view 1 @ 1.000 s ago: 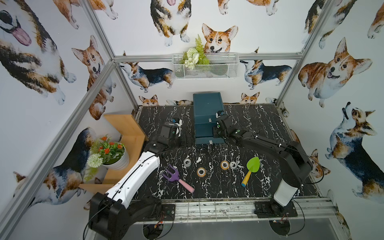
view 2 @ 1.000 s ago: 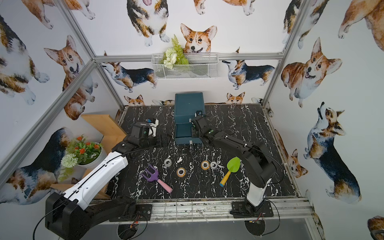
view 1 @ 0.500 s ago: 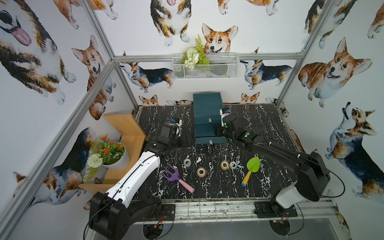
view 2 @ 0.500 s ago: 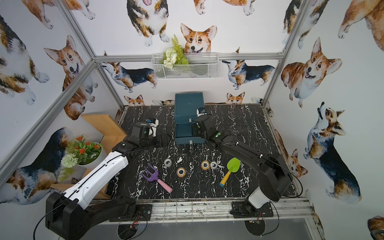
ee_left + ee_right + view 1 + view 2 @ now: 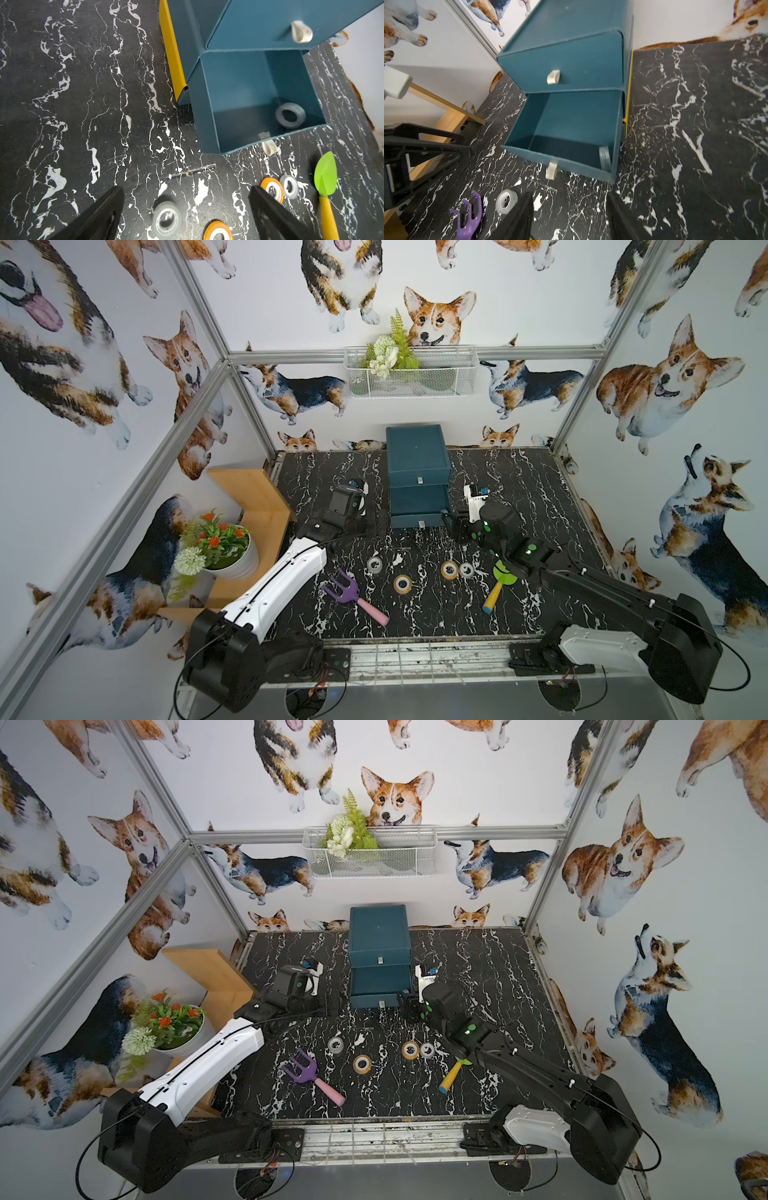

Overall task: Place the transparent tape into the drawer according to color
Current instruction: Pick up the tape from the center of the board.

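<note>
Bottom drawer open, both grippers empty

We find the left gripper (image 5: 186, 191) spread wide and the right gripper (image 5: 569, 197) parted, holding nothing, on either side of the cabinet (image 5: 417, 452). Only the wrist views look into its drawer (image 5: 207, 99), where a grey tape roll (image 5: 290, 115) sits in a front corner. In both top views a clear roll (image 5: 375, 564), orange roll (image 5: 402, 584), second orange roll (image 5: 449, 569) and second clear roll (image 5: 466, 569) lie on the desk (image 5: 519, 489) before the cabinet.

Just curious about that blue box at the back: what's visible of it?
The teal cabinet has two stacked drawers, each with a small white handle. It stands upright on the table by the back wall. Its top drawer is shut, its bottom drawer pulled open, holding one greyish tape roll. A yellow strip edges one side.
</note>
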